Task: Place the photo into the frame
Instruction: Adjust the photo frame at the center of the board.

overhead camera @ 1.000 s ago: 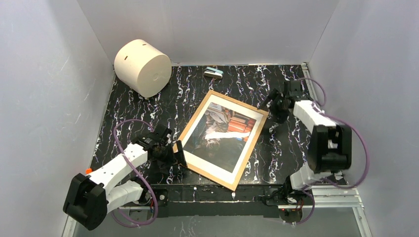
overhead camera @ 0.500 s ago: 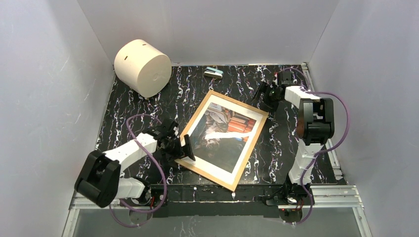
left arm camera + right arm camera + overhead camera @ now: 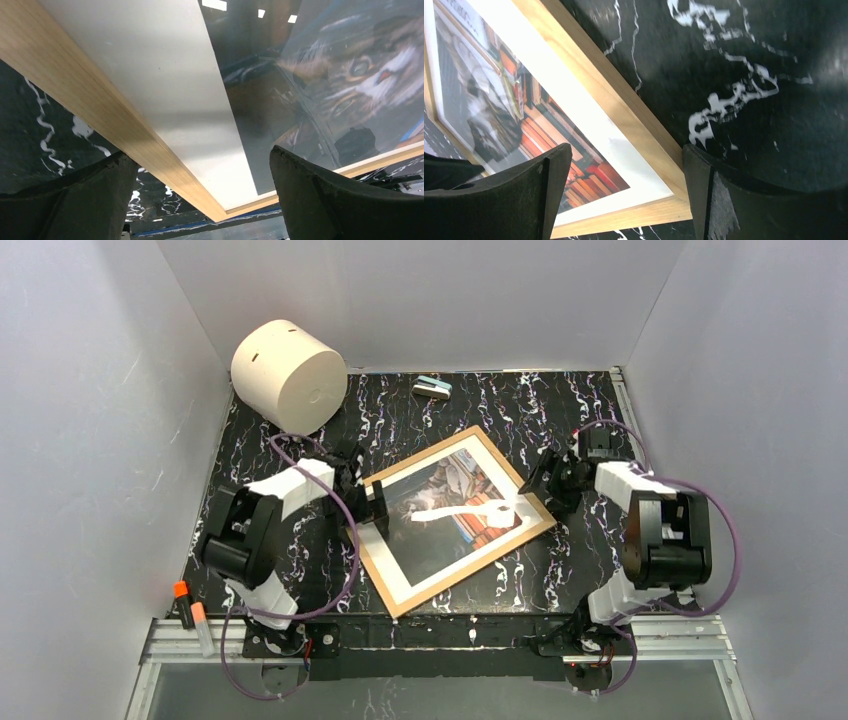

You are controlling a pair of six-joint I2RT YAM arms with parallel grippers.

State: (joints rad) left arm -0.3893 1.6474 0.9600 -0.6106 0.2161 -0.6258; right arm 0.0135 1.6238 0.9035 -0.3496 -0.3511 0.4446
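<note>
The frame point(image 3: 478, 568), with thin light-wood edges, lies flat and skewed on the black marbled table. Behind its glazing sits the photo point(image 3: 445, 530), a cat on stacked books with a white border around it. My left gripper point(image 3: 375, 505) is open and straddles the frame's left edge. In the left wrist view the wood edge point(image 3: 100, 110) and the white border lie between the spread fingers point(image 3: 75, 200). My right gripper point(image 3: 537, 480) is open over the frame's right corner. The right wrist view shows that corner point(image 3: 624, 120) and the red books point(image 3: 549, 130) between its fingers point(image 3: 724, 200).
A cream cylinder point(image 3: 290, 375) lies at the back left. A small blue-grey object point(image 3: 432, 388) sits near the back wall. Two orange-capped markers point(image 3: 190, 610) rest by the front-left rail. White walls close in three sides.
The frame has turned clockwise on the table. My left gripper moved away from the base to the frame's left edge. My right gripper came back toward the frame's right corner.
</note>
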